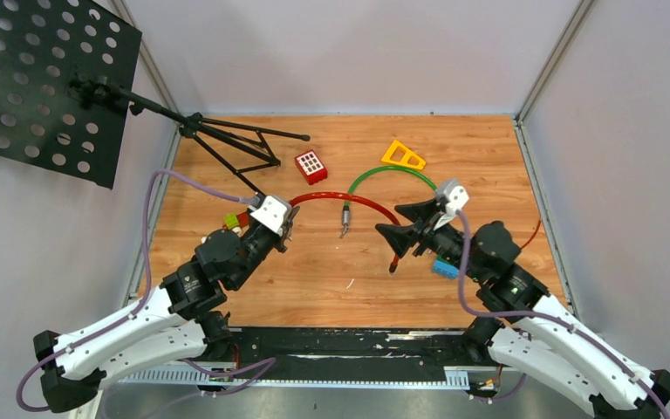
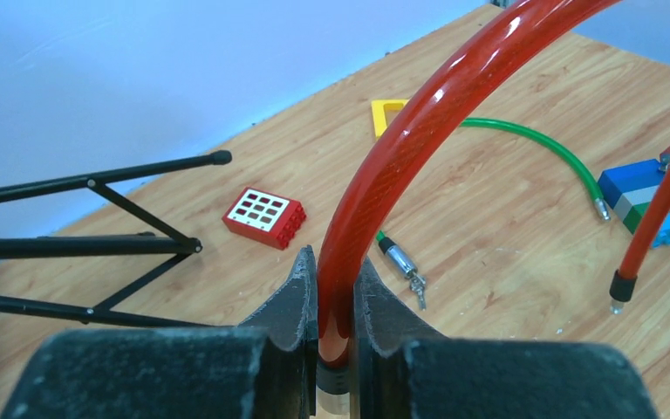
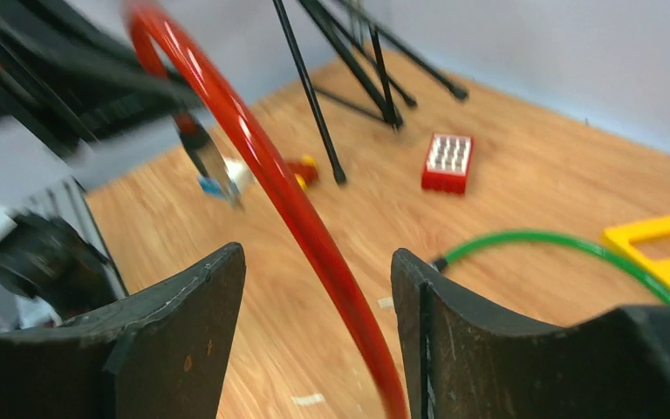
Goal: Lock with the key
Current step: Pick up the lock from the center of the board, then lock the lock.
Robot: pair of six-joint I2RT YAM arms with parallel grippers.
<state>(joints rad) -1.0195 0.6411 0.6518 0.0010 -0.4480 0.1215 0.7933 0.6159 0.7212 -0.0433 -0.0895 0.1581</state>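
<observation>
Two black robot arms reach in from the near edge of a wooden tabletop [image 1: 331, 288]. Between them arches a glossy red plastic-sheathed cable lock [image 1: 349, 201].

The left end effector [image 2: 336, 266] is closed tight on one end of this cable. Both fingers press against the sheath, with a silver metal fitting just below the grip. From there the cable rises and curves over towards the right arm. Its free end [image 1: 393, 266] hangs in the air above the wood, tipped with a small metal pin.

The right end effector [image 3: 318, 253] stands open and holds nothing. The red cable runs through the gap between its two fingers – closer to the right finger, though contact cannot be made out.

Behind the red arch lies a thin green cable [image 1: 384, 171], curved on the wood. One end of it carries a small metal lock cylinder [image 2: 397, 256] with a silver key [image 2: 416, 286] at its tip.

Further back sit a red rectangular block with a white grid face [image 1: 311, 166] and a yellow triangular plastic frame [image 1: 403, 156]. A blue toy brick [image 1: 444, 268] lies close to the right arm. At far left stands a black perforated metal music stand [image 1: 44, 87] – its tripod legs are spread on the wood.
</observation>
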